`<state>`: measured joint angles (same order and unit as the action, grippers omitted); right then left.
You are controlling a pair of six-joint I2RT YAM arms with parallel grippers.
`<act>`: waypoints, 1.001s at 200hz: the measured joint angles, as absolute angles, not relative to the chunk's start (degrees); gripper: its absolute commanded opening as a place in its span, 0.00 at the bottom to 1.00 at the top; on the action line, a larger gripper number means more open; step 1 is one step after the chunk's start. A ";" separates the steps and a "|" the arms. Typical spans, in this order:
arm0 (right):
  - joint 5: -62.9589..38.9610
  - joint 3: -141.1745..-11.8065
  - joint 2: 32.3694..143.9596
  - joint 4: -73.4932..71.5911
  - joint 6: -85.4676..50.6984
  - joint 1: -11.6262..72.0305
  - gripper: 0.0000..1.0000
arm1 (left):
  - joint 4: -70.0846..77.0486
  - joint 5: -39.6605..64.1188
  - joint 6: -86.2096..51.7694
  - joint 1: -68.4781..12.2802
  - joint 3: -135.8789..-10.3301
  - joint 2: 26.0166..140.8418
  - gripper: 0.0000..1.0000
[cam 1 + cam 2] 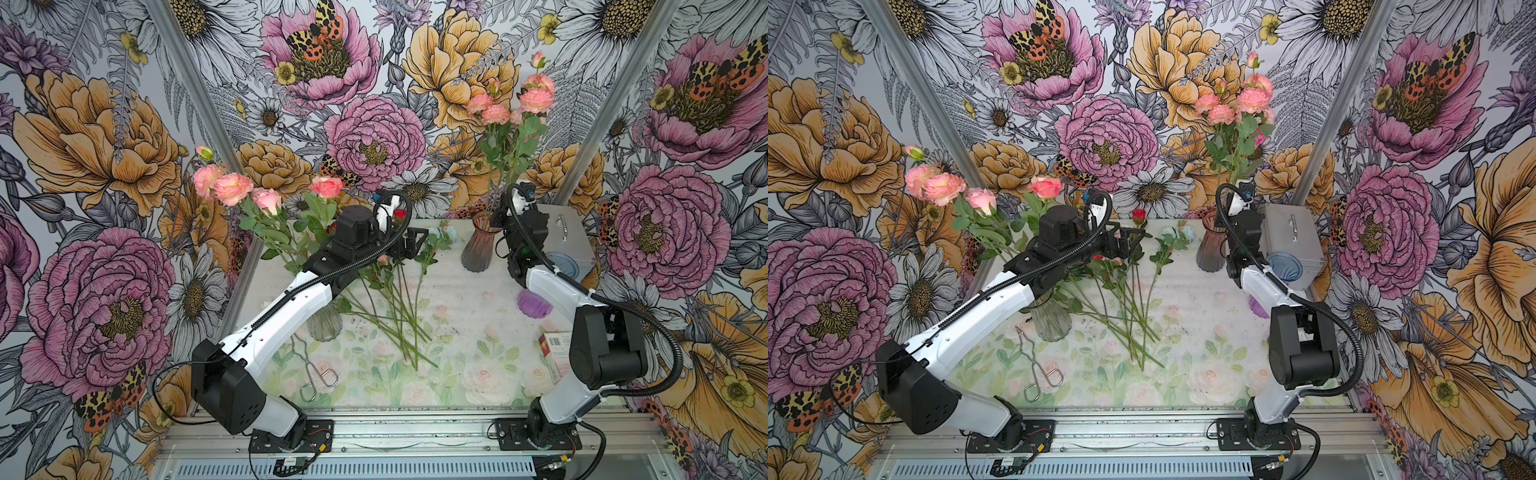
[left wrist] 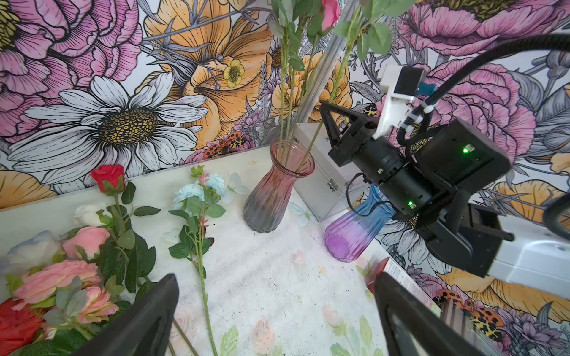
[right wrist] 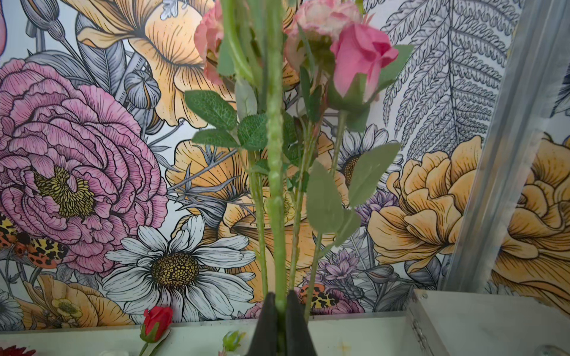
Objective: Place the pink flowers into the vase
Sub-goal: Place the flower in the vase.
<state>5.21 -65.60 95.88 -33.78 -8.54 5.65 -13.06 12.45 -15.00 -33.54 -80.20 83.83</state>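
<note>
Flowers (image 1: 535, 99) in vase (image 1: 477, 254) (box (image 1: 562, 237) beside it)

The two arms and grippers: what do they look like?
The left arm and right arm have white shells and black joint housings. A black ribbed conduit runs along each. The left gripper and right gripper have black triangular fingers. Green lights glow on the right wrist.

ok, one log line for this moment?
left fingers: open, above loose flowers | right fingers: shut on pink flower stem | stem end: inside pink vase | state: not yet released
</note>
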 measured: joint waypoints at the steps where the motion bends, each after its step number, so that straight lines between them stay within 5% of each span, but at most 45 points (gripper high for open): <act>1: 5.23 -65.58 95.92 -33.76 -8.56 5.65 0.00 | -13.06 12.40 -15.03 -33.54 -80.20 83.83 0.98; 200: 5.19 -64.29 99.46 -32.58 -11.81 5.69 0.08 | -13.54 11.42 -18.55 -33.36 -80.40 85.91 0.99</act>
